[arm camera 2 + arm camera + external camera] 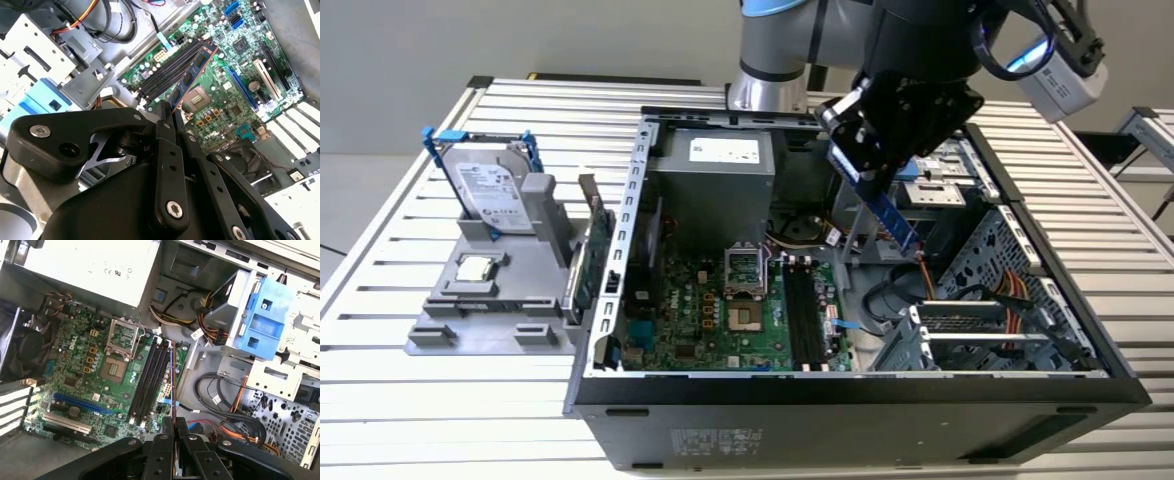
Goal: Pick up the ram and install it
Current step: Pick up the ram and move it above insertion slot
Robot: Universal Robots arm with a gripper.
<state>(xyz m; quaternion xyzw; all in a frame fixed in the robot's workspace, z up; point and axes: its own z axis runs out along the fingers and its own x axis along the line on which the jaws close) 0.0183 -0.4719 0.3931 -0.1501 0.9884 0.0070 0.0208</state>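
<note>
Holding the ram (887, 210) clamped around its middle in the claw (859, 160), tilted above the open computer case (638, 200). Good seating probably requires its edge parallel to, and centred over, the memory slots (150, 375).

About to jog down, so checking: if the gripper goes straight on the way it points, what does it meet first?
Probably the case floor and cables beside the memory slots; the ram held in the gripper would touch them before the gripper itself. Exactly where I cannot tell, depth is unclear.
</note>
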